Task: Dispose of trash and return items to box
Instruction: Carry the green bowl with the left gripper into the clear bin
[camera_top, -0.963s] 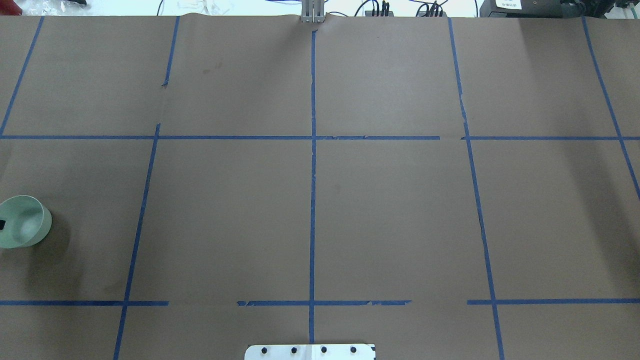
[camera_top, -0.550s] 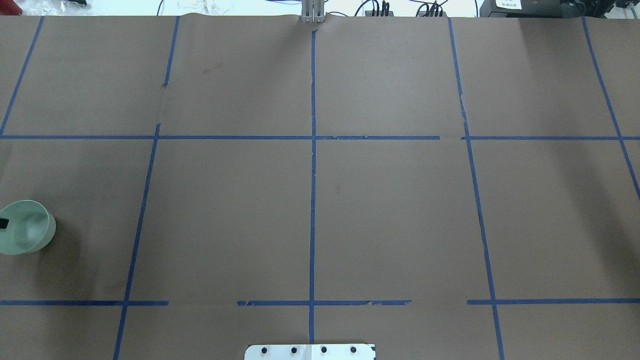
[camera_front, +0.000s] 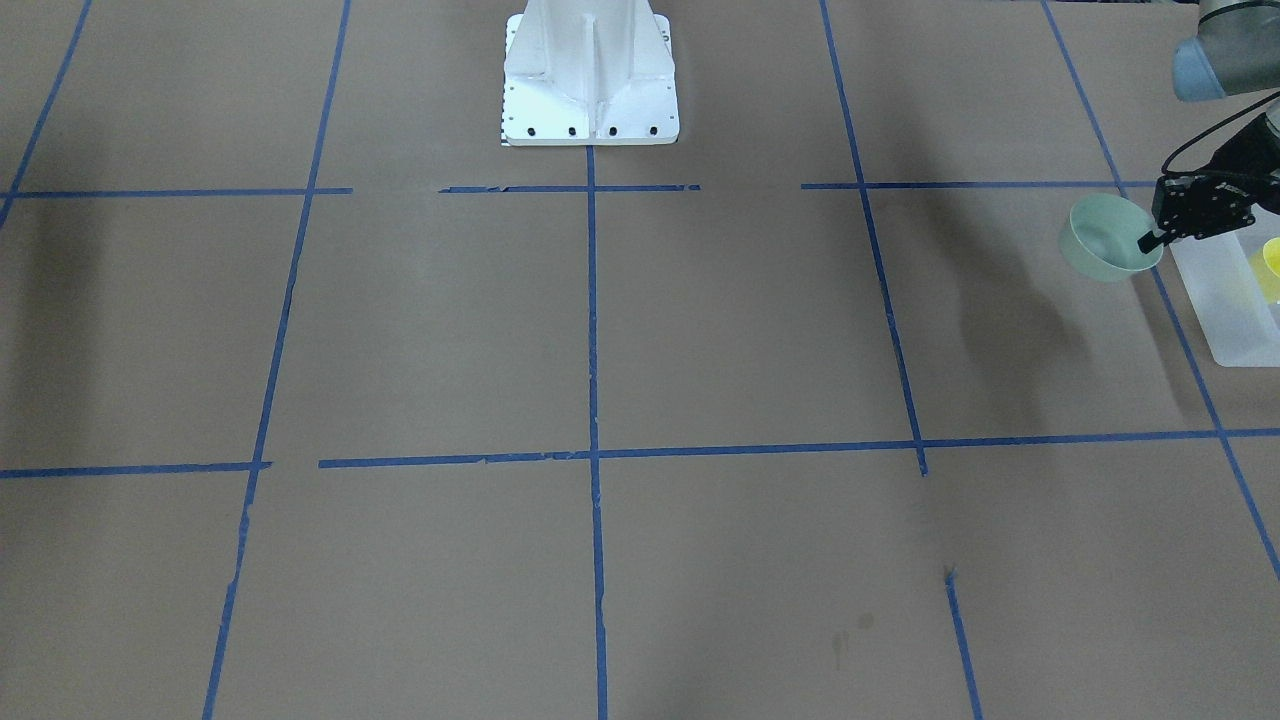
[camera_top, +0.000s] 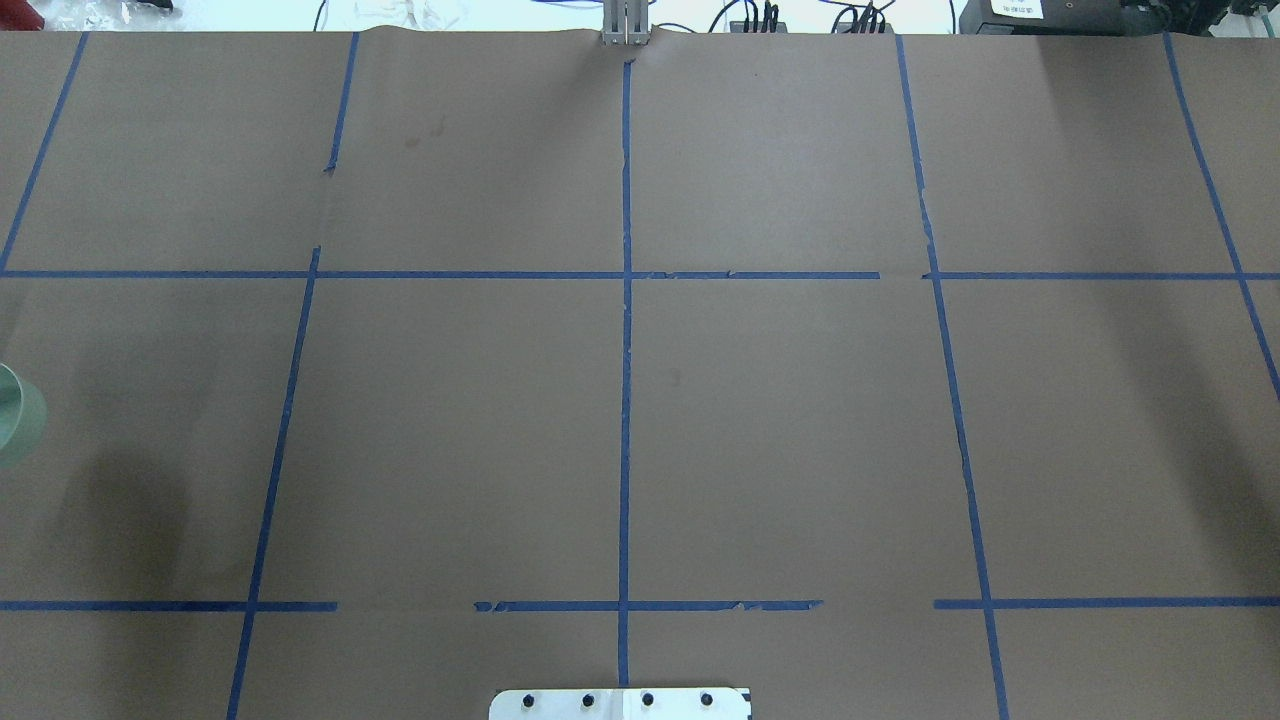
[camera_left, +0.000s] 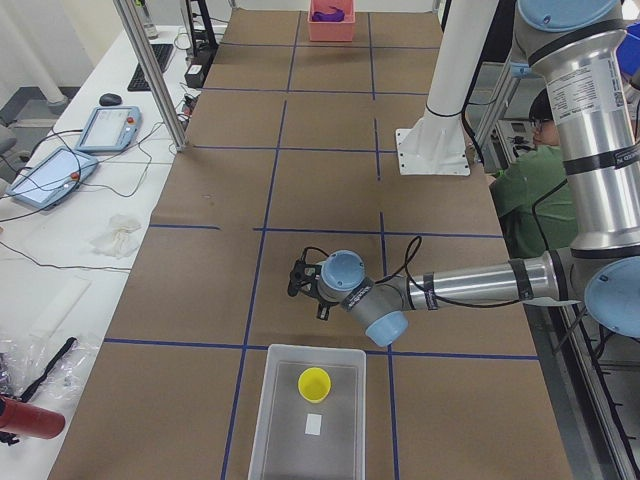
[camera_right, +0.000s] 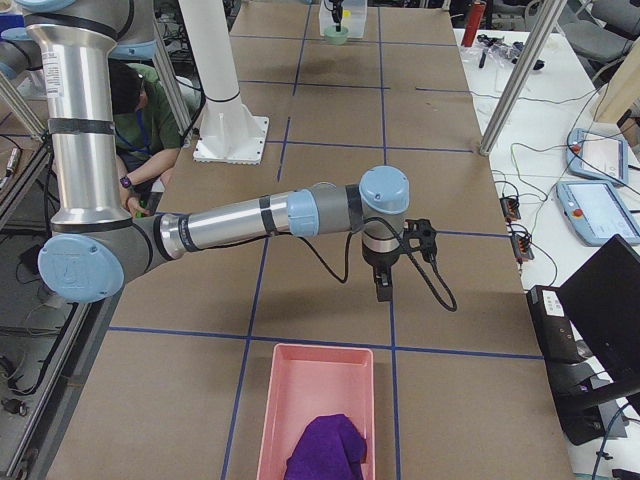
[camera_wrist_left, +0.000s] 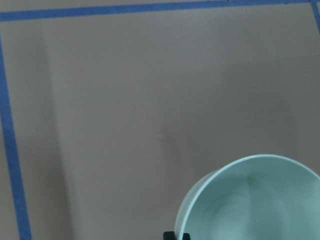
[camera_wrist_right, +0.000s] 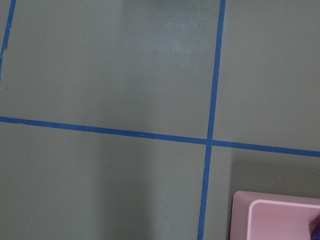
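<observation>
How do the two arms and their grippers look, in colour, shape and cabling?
The left arm and the right arm are round silver tubes with light blue joint caps and black bands. A black cable loops at each wrist. The left gripper and the right gripper are black and boxy. No markings are legible.

The overhead view looks forward and down from behind the robot base (camera_top: 620, 703); the front-facing view opposes it. 2 side views look along the table (camera_left: 320, 130) from opposite ends. 2 wrist views sit close above its surface. Front-facing and left wrist views share the bowl (camera_front: 1105, 240).
</observation>
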